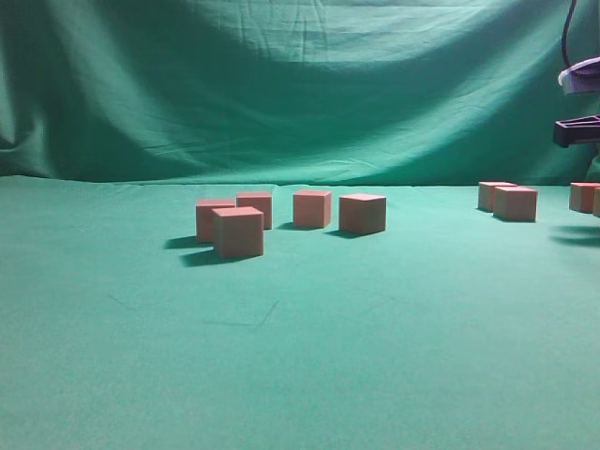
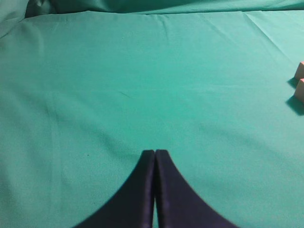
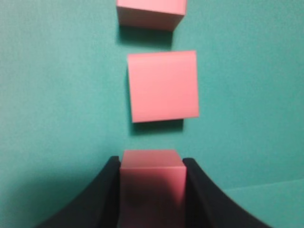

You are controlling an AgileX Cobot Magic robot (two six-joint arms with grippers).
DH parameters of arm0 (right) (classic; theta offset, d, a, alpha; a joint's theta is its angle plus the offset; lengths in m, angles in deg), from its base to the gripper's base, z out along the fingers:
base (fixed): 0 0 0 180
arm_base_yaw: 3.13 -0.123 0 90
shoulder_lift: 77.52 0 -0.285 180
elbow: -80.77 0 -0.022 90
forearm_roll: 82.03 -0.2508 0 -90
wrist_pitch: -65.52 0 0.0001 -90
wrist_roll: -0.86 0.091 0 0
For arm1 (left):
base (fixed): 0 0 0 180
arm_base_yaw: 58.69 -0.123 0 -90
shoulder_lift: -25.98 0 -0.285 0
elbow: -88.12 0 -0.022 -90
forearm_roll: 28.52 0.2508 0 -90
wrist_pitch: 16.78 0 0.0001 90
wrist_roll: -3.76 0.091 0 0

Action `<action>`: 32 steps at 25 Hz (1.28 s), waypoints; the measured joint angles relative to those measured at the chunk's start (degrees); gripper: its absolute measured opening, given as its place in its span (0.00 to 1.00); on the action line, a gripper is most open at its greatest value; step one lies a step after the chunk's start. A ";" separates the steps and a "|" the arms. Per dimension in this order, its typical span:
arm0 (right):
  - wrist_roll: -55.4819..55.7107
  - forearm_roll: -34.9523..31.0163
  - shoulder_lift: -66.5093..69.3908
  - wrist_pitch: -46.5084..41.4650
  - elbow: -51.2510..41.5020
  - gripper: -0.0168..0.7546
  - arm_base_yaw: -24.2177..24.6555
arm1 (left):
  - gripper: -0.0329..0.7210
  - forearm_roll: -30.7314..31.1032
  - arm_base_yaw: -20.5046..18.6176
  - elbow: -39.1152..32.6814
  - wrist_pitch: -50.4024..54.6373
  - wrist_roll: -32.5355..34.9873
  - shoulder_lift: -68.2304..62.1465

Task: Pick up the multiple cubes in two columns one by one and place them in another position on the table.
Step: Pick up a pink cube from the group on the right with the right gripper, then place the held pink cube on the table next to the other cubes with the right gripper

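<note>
My right gripper (image 3: 151, 162) is shut on a salmon-pink cube (image 3: 152, 183). In the right wrist view two more cubes lie in a line beyond it on the green table (image 3: 57, 95), one close (image 3: 163, 85) and one at the top edge (image 3: 151, 12). In the exterior view only part of the right arm (image 1: 577, 129) shows, at the far right above the table. Several cubes (image 1: 238, 232) stand grouped left of centre and others (image 1: 515, 202) at the right. My left gripper (image 2: 155, 153) is shut and empty over bare cloth, with two cubes (image 2: 299, 90) at the right edge of its view.
The draped green backdrop (image 1: 300, 84) rises behind the table. Bare green cloth (image 1: 300, 356) stretches in front of the cubes. A cube (image 1: 583, 196) sits near the right edge, under the right arm.
</note>
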 joint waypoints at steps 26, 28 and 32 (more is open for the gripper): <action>-15.69 -9.34 -16.56 -12.59 0.12 0.37 -37.10 | 0.04 0.00 0.00 0.00 0.00 0.00 0.00; -18.51 -9.33 -16.56 -11.44 0.12 0.37 -38.99 | 0.04 0.00 0.00 0.00 0.00 0.00 0.00; -25.27 -10.11 -16.08 -10.55 0.12 0.37 -40.08 | 0.04 0.00 0.00 0.00 0.00 0.00 0.00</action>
